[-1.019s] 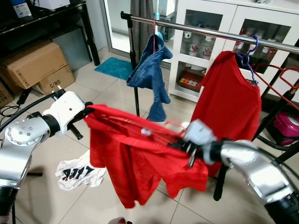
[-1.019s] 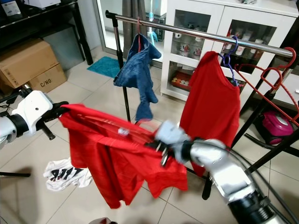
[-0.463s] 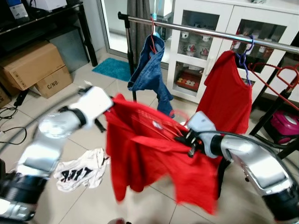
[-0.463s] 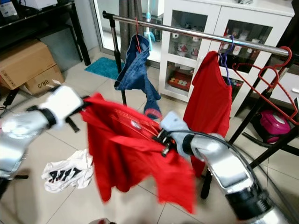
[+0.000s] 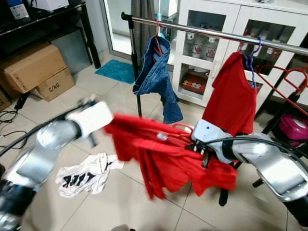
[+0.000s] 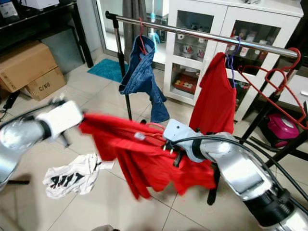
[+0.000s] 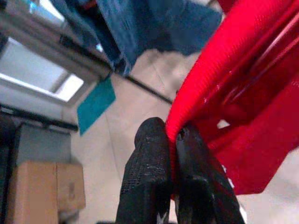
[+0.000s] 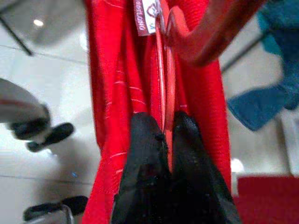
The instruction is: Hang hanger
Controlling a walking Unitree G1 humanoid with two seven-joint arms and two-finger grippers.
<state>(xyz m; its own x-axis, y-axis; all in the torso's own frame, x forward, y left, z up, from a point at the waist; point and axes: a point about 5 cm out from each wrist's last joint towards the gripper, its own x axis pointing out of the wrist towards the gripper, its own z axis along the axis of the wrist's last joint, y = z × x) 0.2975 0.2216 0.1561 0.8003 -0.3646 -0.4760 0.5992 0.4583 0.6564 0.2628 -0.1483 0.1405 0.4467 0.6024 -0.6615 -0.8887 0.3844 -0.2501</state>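
A red shirt [image 5: 163,154] on a red wire hanger [image 8: 161,70] is stretched low between my two arms, in front of the clothes rail [image 5: 207,30]. My left gripper [image 7: 172,133] is shut on the shirt's left edge. My right gripper [image 8: 167,123] is shut on the hanger's wire near the neck label, under the hook [image 5: 183,127]. The shirt sags and is blurred by motion. The rail stands above and behind the hanger.
On the rail hang a blue denim garment [image 5: 156,72], a red shirt [image 5: 233,96] on a purple hanger, and bare red hangers [image 5: 288,77]. A white shirt [image 5: 84,174] lies on the tiled floor. Cardboard boxes [image 5: 33,65] stand left; a white cabinet [image 5: 211,48] is behind the rail.
My left arm rose and swung right half a second ago, and has now dropped back left and lower. The shirt went from bunched upright to stretched flatter and lower.
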